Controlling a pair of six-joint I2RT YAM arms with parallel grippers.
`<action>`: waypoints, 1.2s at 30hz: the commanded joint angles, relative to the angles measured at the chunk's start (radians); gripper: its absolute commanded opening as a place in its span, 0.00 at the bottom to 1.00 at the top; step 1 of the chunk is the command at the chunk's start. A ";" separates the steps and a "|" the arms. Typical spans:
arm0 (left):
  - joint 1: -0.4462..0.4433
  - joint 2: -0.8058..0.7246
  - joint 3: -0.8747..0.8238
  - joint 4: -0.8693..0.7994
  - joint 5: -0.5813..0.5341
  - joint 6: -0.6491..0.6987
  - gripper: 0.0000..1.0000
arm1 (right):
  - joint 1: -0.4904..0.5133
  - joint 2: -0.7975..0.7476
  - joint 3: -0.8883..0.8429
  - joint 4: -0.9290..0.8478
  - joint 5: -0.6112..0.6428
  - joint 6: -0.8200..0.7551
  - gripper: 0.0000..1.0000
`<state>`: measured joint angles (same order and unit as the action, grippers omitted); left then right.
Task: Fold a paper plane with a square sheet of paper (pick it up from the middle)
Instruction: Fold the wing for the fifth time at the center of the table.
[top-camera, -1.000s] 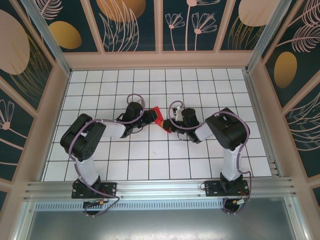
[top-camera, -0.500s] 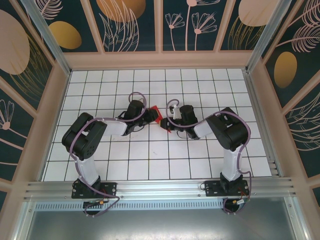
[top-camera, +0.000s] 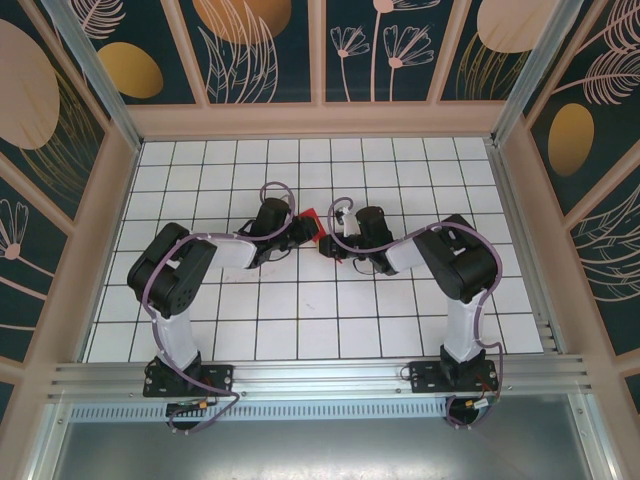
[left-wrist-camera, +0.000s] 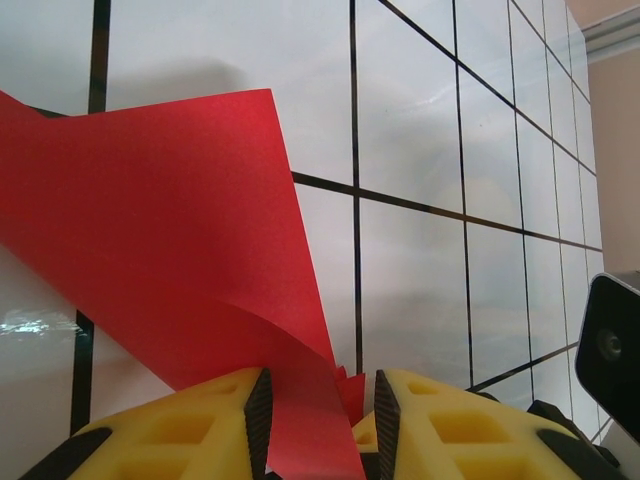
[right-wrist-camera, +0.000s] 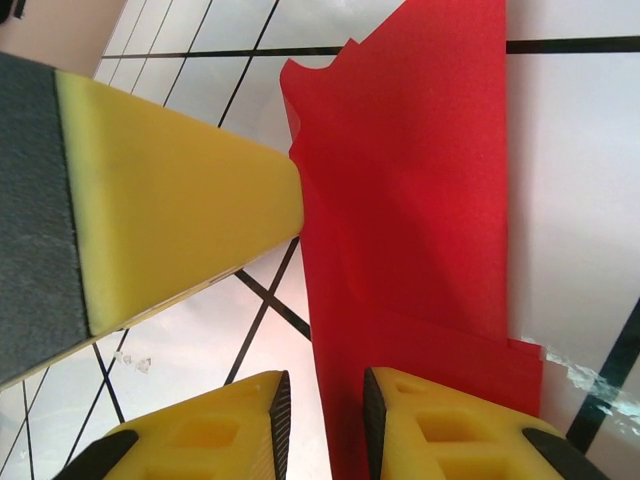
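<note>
Red, thin and visibly creased, the sheet of paper lies near the middle of the white-tiled bench, a little toward its far half, between two claws that meet over it from either side. From above it shows as a small folded wedge (the dark wrists cover most of it). The left claw is at its left side and the right claw at its near right.

In the left wrist view the sheet of paper spreads away from the camera, with one straight edge running down from a sharp corner near the top. It then curls up off the tiles and runs into the gap of the left claw. The yellow fingers stand a narrow way apart, and the red curl fills nearly all the space between them. Whether they press it or merely flank it I cannot tell.

In the right wrist view the paper lies as a long folded band, with a second layer showing across its lower part. The right claw has its jaws slightly parted. The paper's edge lies against the right-hand finger and a sliver of bare tile shows beside the other, so this claw clamps nothing. A large yellow finger of the left claw reaches in from the left of that view, its tip touching the paper's edge.
</note>
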<state>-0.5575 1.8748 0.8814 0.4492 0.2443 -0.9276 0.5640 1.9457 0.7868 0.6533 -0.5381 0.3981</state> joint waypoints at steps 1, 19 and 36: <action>-0.007 0.002 0.022 -0.005 0.025 0.003 0.36 | 0.004 -0.008 0.012 -0.046 0.042 -0.033 0.30; -0.006 -0.047 0.011 -0.002 -0.059 0.028 0.44 | -0.080 0.008 -0.117 0.244 -0.076 0.220 0.02; -0.007 0.025 0.052 0.058 0.030 0.061 0.34 | -0.117 0.057 -0.155 0.287 -0.082 0.398 0.00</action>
<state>-0.5575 1.8736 0.9070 0.4709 0.2409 -0.8932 0.4614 1.9751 0.6518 0.9127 -0.6109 0.7509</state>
